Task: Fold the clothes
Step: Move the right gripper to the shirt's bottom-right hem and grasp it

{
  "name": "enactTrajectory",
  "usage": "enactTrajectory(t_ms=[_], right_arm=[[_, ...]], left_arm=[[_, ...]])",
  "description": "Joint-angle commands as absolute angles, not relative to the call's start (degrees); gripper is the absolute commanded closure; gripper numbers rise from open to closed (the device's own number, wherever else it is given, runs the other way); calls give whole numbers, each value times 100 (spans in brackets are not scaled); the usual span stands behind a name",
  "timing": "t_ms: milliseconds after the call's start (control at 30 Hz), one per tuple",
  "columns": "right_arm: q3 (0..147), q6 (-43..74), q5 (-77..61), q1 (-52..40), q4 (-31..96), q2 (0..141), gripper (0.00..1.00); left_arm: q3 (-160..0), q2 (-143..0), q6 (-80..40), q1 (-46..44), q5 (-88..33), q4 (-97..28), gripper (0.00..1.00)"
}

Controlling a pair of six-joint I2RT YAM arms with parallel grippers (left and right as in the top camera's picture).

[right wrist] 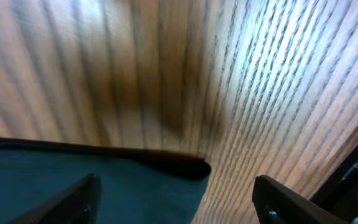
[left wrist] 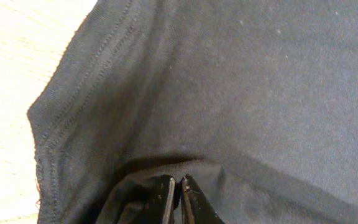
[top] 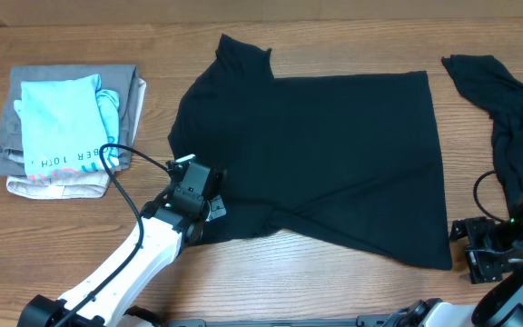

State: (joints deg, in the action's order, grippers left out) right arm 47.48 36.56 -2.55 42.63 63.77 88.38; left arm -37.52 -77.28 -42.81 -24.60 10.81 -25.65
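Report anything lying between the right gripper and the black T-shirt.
Nothing visible does. The right gripper, fingers open, sits over bare table just beside the T-shirt's near right corner. The other black garment lies farther back, off that line.

Overhead looks straight down; 2 wrist views sit close, probably sharing the T-shirt [top: 334, 154]

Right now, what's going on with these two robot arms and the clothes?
A black T-shirt lies spread flat on the table. The left tool is shut on fabric at the shirt's near left edge, while the right tool stands open by the near right corner, holding nothing. Another black garment lies crumpled at the far right, and a folded stack sits at the left.
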Motion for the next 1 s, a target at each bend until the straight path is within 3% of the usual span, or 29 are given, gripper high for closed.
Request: enactTrajectory(t_ms=[0, 400, 700, 833, 967], right_arm=[[4348, 3496, -410, 4230, 6073, 8755, 19], [3966, 3304, -462, 4165, 5461, 8755, 26], [3815, 3319, -152, 4165, 5146, 8755, 69], [4023, 3297, -5, 4165, 5170, 8755, 96], [4195, 3299, -5, 4165, 5144, 8755, 96]], left_arm=[[-3833, -7756, -3979, -2434, 904, -2543, 90], [-3833, -7756, -3935, -2434, 908, -2499, 90], [-3844, -7754, -3909, -2434, 731, -2510, 92], [-3844, -7754, -3852, -2434, 620, -2591, 93], [-3844, -7754, -3852, -2434, 287, -2644, 95]])
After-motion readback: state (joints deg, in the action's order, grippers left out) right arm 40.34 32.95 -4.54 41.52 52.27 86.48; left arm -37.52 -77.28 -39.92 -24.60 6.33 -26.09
